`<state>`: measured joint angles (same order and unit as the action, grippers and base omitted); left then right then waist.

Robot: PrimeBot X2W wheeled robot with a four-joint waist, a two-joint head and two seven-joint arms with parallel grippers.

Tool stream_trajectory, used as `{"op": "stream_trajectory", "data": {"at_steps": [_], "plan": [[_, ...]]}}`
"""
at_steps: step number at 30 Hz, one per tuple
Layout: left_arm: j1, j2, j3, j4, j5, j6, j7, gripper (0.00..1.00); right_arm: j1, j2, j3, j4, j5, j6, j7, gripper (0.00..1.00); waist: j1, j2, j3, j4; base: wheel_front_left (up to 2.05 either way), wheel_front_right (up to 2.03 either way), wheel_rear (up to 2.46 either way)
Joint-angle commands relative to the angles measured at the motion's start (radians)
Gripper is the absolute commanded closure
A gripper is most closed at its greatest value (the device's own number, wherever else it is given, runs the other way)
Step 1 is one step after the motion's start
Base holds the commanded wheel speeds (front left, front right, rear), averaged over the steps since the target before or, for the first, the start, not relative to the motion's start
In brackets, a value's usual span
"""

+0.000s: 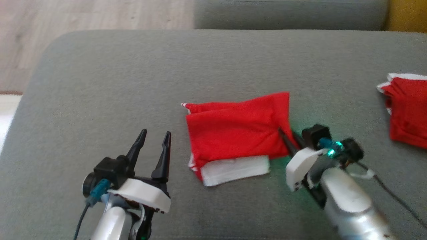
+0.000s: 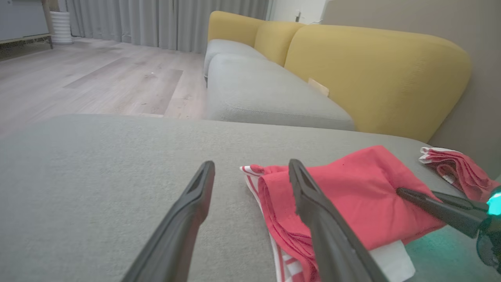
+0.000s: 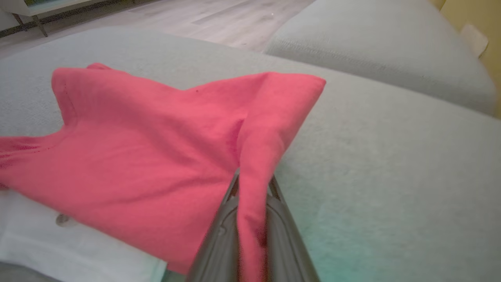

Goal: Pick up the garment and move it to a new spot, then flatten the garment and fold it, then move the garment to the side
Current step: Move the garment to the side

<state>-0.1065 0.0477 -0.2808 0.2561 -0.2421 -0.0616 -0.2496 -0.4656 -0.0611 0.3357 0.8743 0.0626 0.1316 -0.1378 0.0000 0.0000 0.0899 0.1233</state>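
Looking down from the head: can see the red garment (image 1: 237, 130) near the middle of the grey cushion (image 1: 116, 73), folded small, with a white part (image 1: 235, 169) poking out at the near edge. Can see the right gripper (image 1: 282, 131) at the right edge of the cloth, squeezed tight on a bit of it. Can see the left gripper (image 1: 156, 132) just beside the left edge, not touching, spread wide and holding nothing. Also shows another red pile (image 1: 407, 110) well apart, far to the right.

Looking along the left wrist: two dark fingers (image 2: 184, 219) spread apart over bare cushion, with the folded cloth beside them. Past it, a yellow sofa back (image 2: 375, 70) and a wooden floor (image 2: 98, 74).

Looking along the right wrist: both fingers pressed together with a red fold caught between them. Looks bunched up and a little lifted at that corner, flat on the cushion everywhere else.

Seems to be the last step: folding looks done, so time to move the bundle to the side. Next, needs a gentle pull sideways, most likely toward the other pile. Needs a firm pinch. Could come unfolded if dragged by one corner, so better to go slow and low.
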Motion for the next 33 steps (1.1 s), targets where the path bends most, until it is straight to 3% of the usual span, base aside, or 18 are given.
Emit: {"op": "stream_trajectory", "data": {"at_steps": [1,7,14,19,25,33], "plan": [[-0.035,0.003,0.023,-0.043,-0.004,-0.001,-0.012,0.00,-0.047,-0.022,0.001,-0.043,-0.026,-0.001,-0.009,1.00,0.0000,0.0000,-0.003,-0.044,0.00,0.00,0.00],[-0.051,0.003,-0.015,-0.059,-0.006,0.003,-0.012,0.00,-0.088,-0.206,0.003,-0.175,-0.071,-0.001,0.039,1.00,0.0000,0.0000,0.022,-0.135,0.00,0.00,0.00],[-0.108,0.003,-0.048,-0.065,0.003,-0.008,-0.012,0.00,-0.135,-0.492,0.082,-0.333,-0.011,-0.001,0.141,1.00,0.0000,0.0000,0.092,-0.237,0.00,0.00,0.00],[-0.143,0.003,-0.058,-0.065,0.010,-0.017,-0.012,0.00,-0.174,-0.636,0.033,-0.370,0.032,-0.001,0.183,1.00,0.0000,0.0000,0.145,-0.274,0.00,0.00,0.00],[-0.163,0.003,-0.053,-0.063,0.022,-0.033,-0.012,0.00,-0.189,-0.678,-0.036,-0.356,0.038,-0.001,0.214,1.00,0.0000,0.0000,0.192,-0.275,0.00,0.00,0.00],[-0.165,0.003,-0.031,-0.057,0.027,-0.047,-0.012,0.00,-0.159,-0.629,-0.128,-0.330,0.017,-0.001,0.302,1.00,0.0000,0.0000,0.220,-0.249,0.00,0.00,0.00]]}}
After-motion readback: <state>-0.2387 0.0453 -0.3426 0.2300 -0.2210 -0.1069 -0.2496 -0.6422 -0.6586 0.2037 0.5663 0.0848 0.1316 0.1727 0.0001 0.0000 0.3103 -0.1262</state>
